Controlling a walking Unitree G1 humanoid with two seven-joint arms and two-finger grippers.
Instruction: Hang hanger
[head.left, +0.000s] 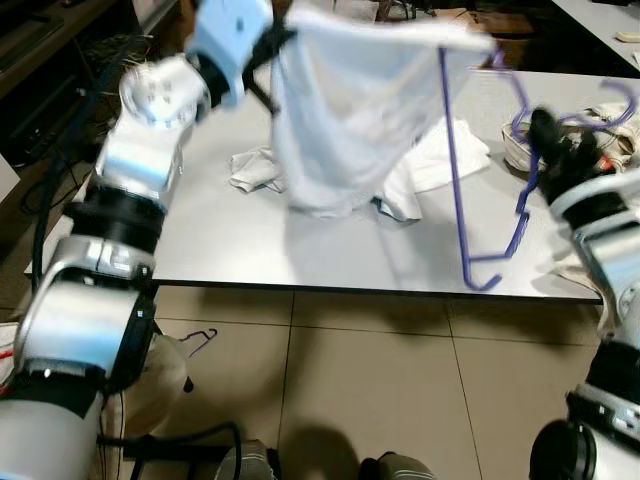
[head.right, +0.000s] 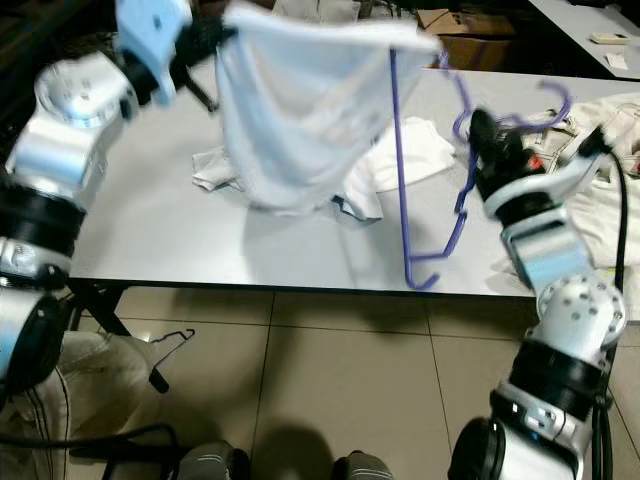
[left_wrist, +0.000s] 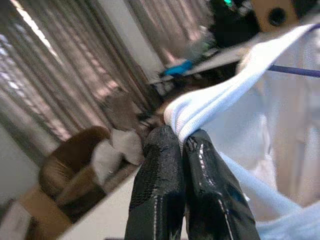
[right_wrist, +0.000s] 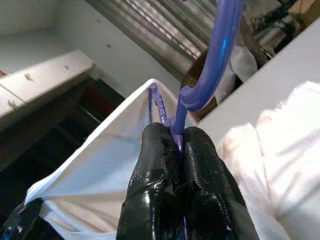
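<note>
Hanger (head.left: 480, 200), top hidden in cloth (head.left: 350, 110)

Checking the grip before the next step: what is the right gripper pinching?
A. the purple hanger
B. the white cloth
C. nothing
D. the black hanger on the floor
A: the right gripper has its fingers shut on the purple hanger, while the left gripper pinches the white cloth.

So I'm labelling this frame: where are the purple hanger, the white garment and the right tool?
purple hanger (head.left: 451, 150): left eye view, long straight bar.
white garment (head.left: 350, 110): left eye view, hanging cloth's middle.
right tool (right_wrist: 181, 145): right wrist view, between fingertips.
</note>
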